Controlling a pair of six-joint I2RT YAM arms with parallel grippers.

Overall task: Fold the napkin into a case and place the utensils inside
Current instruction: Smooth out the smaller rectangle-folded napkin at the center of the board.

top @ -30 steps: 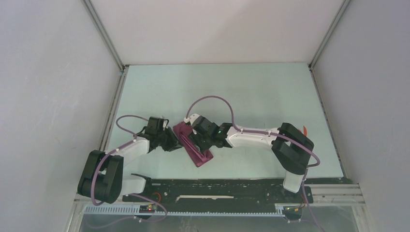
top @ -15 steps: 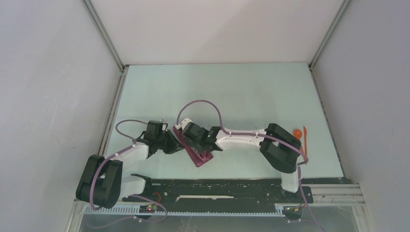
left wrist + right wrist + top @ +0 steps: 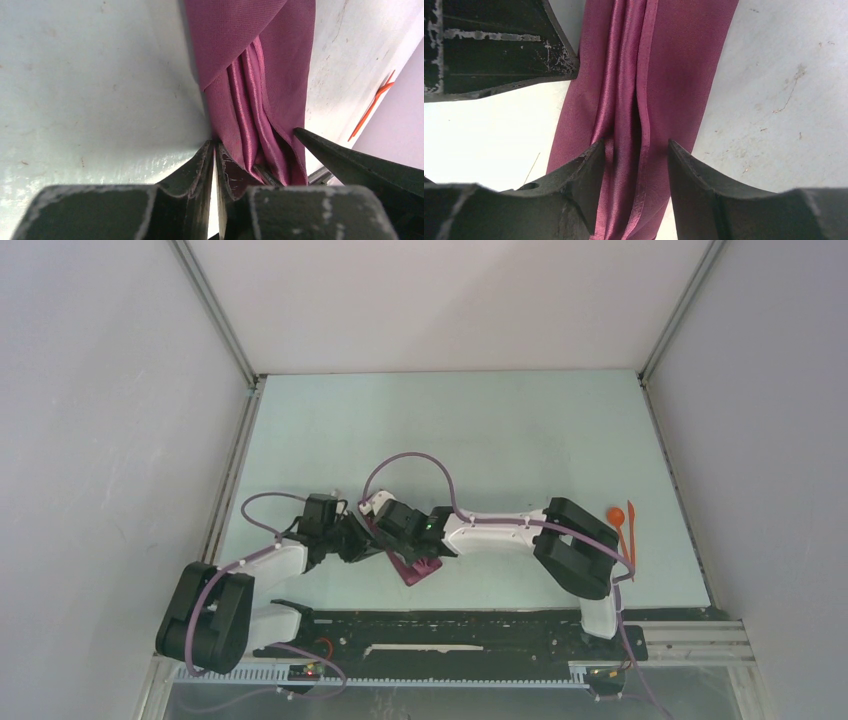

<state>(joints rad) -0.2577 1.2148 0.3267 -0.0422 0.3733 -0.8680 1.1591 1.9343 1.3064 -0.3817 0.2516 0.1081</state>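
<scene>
The maroon napkin, folded into a narrow strip, lies near the table's front and is mostly covered by both grippers. My left gripper sits at its left edge, jaws almost together and touching the cloth's edge. One of my right gripper's fingers is tucked into the gathered folds. My right gripper is open, its fingers either side of the strip's satin folds. The utensils lie apart at the right: an orange spoon and a slim orange piece.
The left wall rail runs close behind my left arm. The black base plate borders the table just in front of the napkin. My right arm's elbow rests beside the utensils.
Both grippers have slid slightly nearer; the napkin has stayed in place. The right arm drew back off the utensils, which now show. The left jaws have narrowed.
</scene>
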